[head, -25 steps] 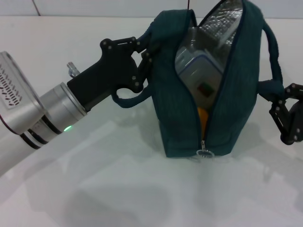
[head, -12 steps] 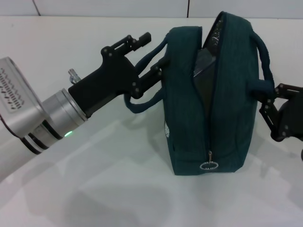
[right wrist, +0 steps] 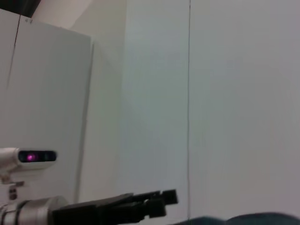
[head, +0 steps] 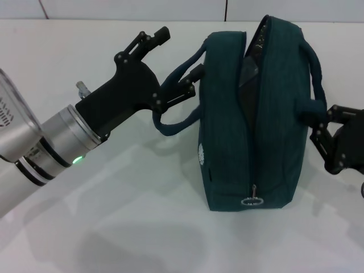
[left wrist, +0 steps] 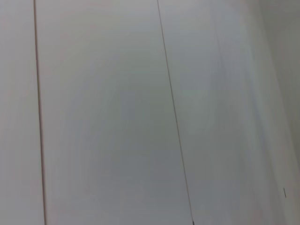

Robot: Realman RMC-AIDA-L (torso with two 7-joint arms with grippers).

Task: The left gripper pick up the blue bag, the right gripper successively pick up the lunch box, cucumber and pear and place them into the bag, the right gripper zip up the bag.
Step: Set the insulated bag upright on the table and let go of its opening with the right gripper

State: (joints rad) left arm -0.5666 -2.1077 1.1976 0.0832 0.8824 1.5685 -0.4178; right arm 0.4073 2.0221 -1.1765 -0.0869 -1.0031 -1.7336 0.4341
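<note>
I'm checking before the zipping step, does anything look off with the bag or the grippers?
Nothing spilled or damaged. The blue bag stands upright on the table, its zipper at the near end, opening still gaping. The left gripper is open beside one handle; the right gripper is by the other.

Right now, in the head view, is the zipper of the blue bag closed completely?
No. The blue bag gapes at its top, and the zipper pull sits low near the table.

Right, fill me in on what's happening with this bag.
A dark teal fabric bag stands upright on the white table. The left gripper, open, is at the bag's left carry handle, and the right gripper is at the handle on the other side. The zipper is still undone, its ring pull low on the near end. What is inside cannot be made out now.
</note>
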